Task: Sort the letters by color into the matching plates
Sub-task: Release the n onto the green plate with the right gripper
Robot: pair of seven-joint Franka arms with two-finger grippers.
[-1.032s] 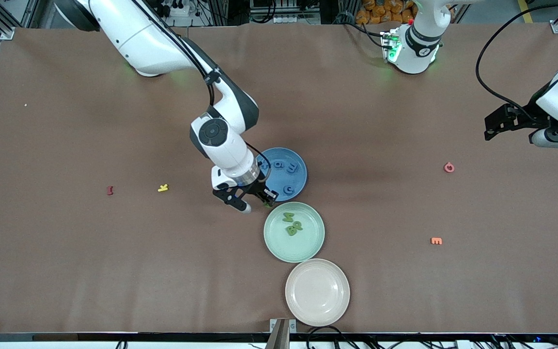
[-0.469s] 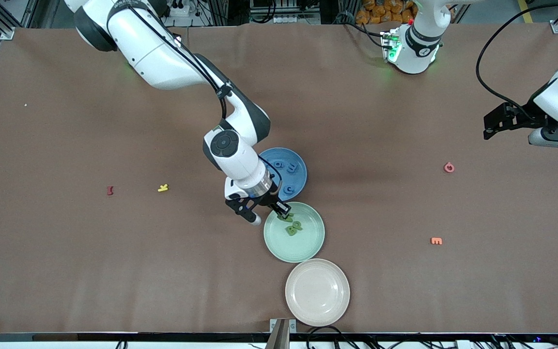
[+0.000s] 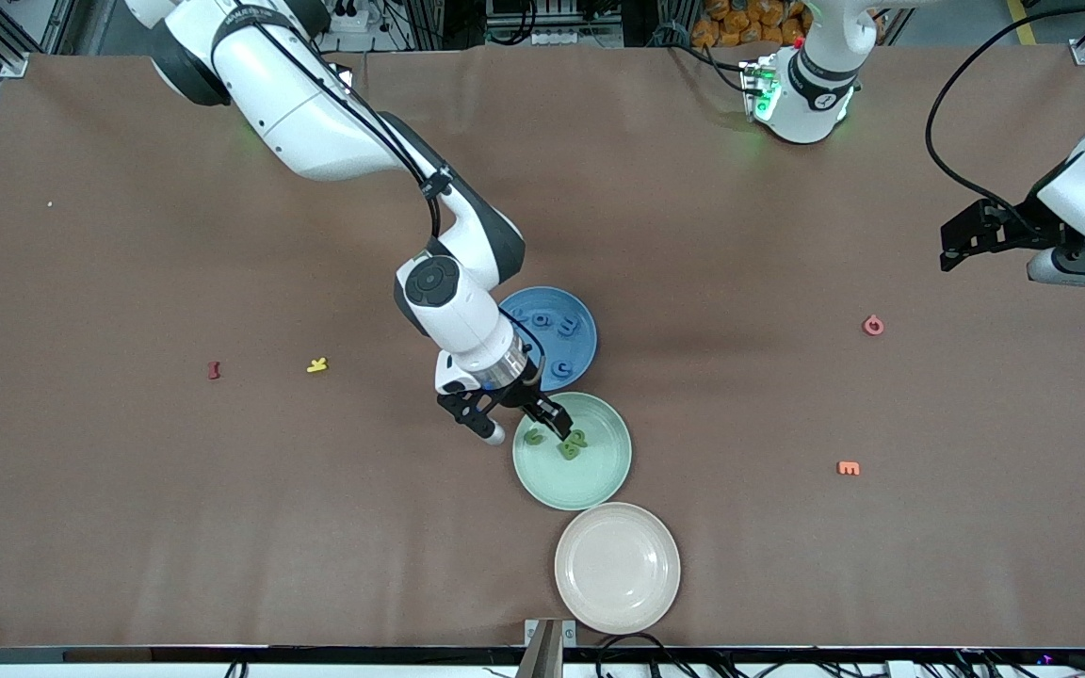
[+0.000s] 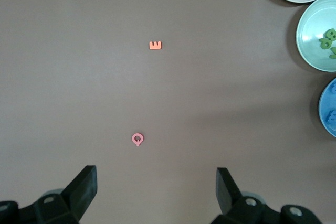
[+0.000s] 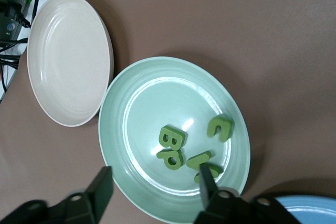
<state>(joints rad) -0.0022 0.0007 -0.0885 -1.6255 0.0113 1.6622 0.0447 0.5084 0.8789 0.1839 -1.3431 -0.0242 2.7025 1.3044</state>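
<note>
Over the mint green plate (image 3: 599, 480) the right gripper (image 3: 516, 426) hangs with its fingers spread wide and nothing between them, one fingertip (image 5: 208, 173) just above the green letters. Four green letters sit in that plate: a C (image 5: 220, 128), a B (image 5: 171, 138), a P (image 5: 170, 158) and one more (image 5: 200, 160) partly hidden by the finger. The front view shows them as a small green cluster (image 3: 569, 443) and the C apart (image 3: 534, 436), too small to read there; the right wrist view makes the shapes plain.

The blue plate (image 3: 582, 353) touches the green one on the side farther from the front camera and holds several blue letters (image 3: 566, 326). The pinkish-beige plate (image 3: 617, 568), nearest the camera, has nothing in it.

The left gripper (image 4: 156, 190) waits at the left arm's end of the table, fingers wide apart and holding nothing. Its wrist view looks down on a pink Q (image 4: 137, 139) and an orange E (image 4: 155, 45) lying loose on the table (image 3: 222, 518). Only the front view shows a dark red letter (image 3: 214, 370) and a yellow letter (image 3: 317, 364) toward the right arm's end.
</note>
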